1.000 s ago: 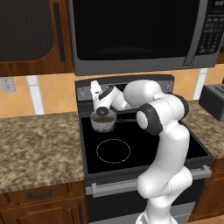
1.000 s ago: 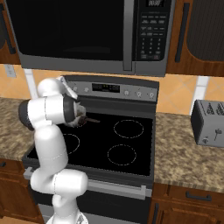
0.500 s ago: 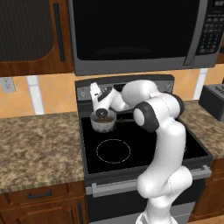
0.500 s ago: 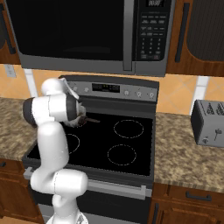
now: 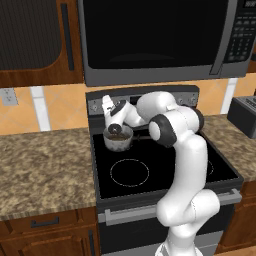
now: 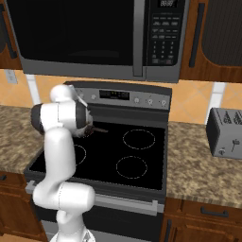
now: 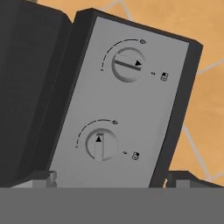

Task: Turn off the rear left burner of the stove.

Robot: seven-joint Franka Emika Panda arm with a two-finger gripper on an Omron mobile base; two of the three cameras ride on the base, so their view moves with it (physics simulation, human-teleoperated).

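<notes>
The stove [image 5: 200, 165] has a black glass top and a grey back panel [image 5: 150, 97]. A small steel saucepan [image 5: 118, 138] covers the rear left burner, so its glass is hidden. My gripper [image 5: 107, 104] hovers above the pan, open and pointing at the panel's left end. In the hand view the gripper [image 7: 112, 180] faces two round knobs on the panel [image 7: 78, 100] at close range. The upper knob [image 7: 128, 65] points sideways and the lower knob [image 7: 101, 145] points straight up. Nothing sits between the fingertips [image 7: 43, 178]. From the right, the gripper [image 6: 79, 100] shows beside the arm's elbow.
A dark microwave [image 5: 155, 40] hangs just above the panel. The front left burner ring [image 5: 130, 172] lies bare. A toaster [image 6: 226, 132] stands on the right counter. Granite counter [image 5: 40, 165] runs to the left, with wooden cabinets above.
The hand has edged slightly left and closer to the panel's left end. The jaws stayed open and the saucepan has not moved.
</notes>
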